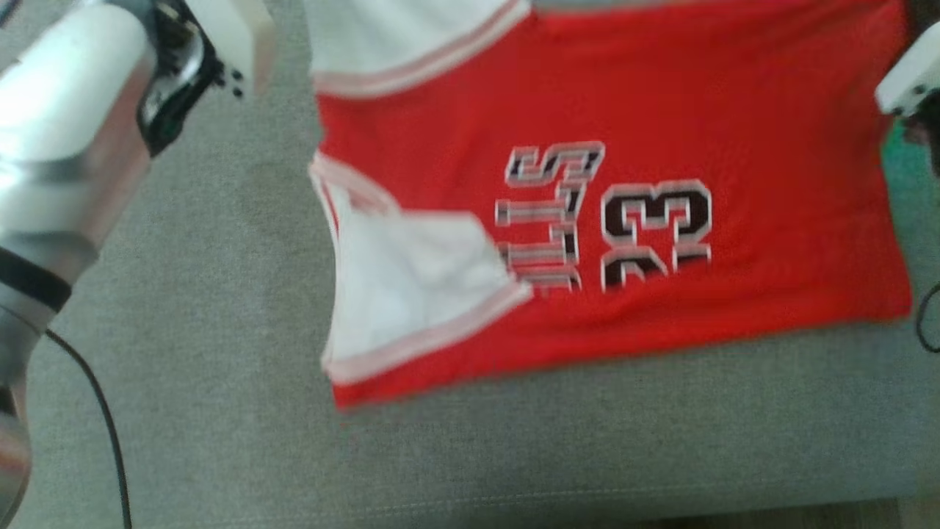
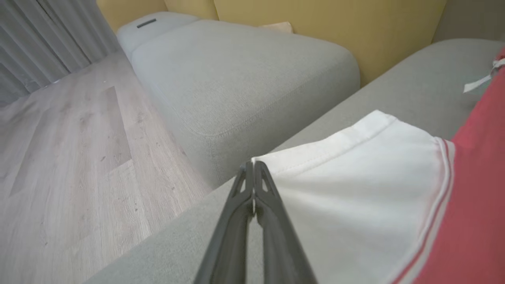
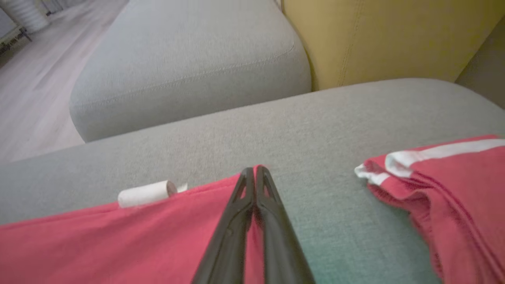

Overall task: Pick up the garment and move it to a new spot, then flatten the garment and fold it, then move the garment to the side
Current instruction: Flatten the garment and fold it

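The garment (image 1: 661,125) is a red jersey with white panels and the number 23, spread on the grey sofa seat (image 1: 220,294). In the left wrist view my left gripper (image 2: 253,167) is shut on the corner of a white panel (image 2: 355,177), with a sliver of white cloth between the fingers. In the right wrist view my right gripper (image 3: 255,172) is shut on the red hem of the garment (image 3: 118,240). A bunched red part with white trim (image 3: 446,177) lies to its right. My pale left forearm (image 1: 66,139) is at the head view's upper left.
A second grey cushion (image 2: 236,75) stands beyond the seat, with a yellow backrest (image 2: 335,23) behind it. Wooden floor (image 2: 67,157) and a grey curtain (image 2: 43,35) lie to the left. A small white rolled tag (image 3: 146,193) sits at the hem. A black cable (image 1: 103,419) hangs by my left arm.
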Tool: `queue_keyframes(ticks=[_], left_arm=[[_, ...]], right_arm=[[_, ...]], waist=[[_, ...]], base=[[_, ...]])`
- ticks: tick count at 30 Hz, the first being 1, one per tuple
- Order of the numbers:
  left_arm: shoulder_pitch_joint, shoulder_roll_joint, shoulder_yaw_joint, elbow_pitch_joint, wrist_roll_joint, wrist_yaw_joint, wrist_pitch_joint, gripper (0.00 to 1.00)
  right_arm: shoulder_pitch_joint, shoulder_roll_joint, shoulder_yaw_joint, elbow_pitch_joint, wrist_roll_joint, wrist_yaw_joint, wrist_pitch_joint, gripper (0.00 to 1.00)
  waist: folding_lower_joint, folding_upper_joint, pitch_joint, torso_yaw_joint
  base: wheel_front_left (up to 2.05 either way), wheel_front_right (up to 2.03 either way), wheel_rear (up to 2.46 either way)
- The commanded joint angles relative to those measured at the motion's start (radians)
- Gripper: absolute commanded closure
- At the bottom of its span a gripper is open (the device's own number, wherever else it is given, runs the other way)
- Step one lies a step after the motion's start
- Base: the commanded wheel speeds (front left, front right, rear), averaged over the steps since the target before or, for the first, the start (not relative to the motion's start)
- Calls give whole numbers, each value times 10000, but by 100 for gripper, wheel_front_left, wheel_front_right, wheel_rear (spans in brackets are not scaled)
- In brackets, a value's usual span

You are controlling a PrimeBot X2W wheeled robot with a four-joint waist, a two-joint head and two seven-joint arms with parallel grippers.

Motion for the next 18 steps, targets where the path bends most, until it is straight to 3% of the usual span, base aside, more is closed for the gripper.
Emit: queue_keyframes(ticks=[1, 10, 18], left_arm=[[-773, 281, 548, 69, -3, 102, -317, 100], [-321, -45, 243, 306, -261, -170, -425, 100], [1007, 634, 45, -1034, -522, -67, -653, 100]], right_arm=[[-272, -185, -29, -208, 116, 67, -283, 100], [111, -309, 220, 10, 553, 67, -678, 100], [1495, -632, 509, -650, 1520, 67, -919, 100]], waist=[[0, 0, 7, -33], [0, 0, -279, 75], [0, 0, -815, 367]], base=[[0, 0, 0], [0, 0, 0], [0, 0, 0]])
